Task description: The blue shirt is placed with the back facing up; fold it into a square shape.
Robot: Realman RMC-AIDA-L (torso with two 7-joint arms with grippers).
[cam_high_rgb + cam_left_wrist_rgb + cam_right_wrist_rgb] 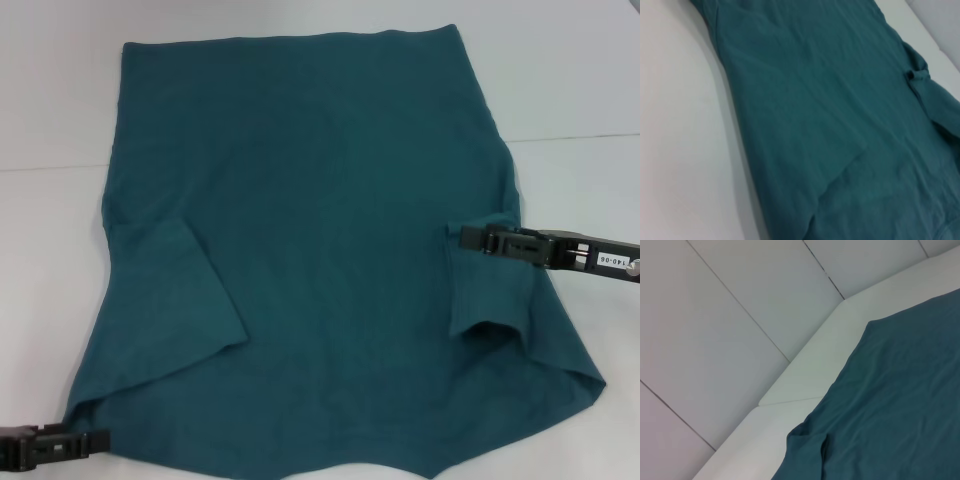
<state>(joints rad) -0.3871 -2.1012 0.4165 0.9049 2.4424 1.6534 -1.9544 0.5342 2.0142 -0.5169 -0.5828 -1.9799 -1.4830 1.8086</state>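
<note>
Blue shirt (320, 240) flat on white worktop (50, 250), both sleeves folded inward. Right gripper (468, 238) open above right sleeve fold. Left gripper (100, 441) at near-left corner, fingers' state cannot tell.

The blue shirt (330, 230) lies flat on the white tabletop (570, 80), both sleeves folded inward. The right claw (465, 238) hovers over the shirt's right edge. The left claw (100, 441) sits beside the near left corner.

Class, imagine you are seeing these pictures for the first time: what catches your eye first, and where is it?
The blue shirt fills the white table, plain side up, both sleeves folded in over the body. The right gripper reaches in over the right sleeve fold, while the left gripper sits at the shirt's near left corner.
</note>
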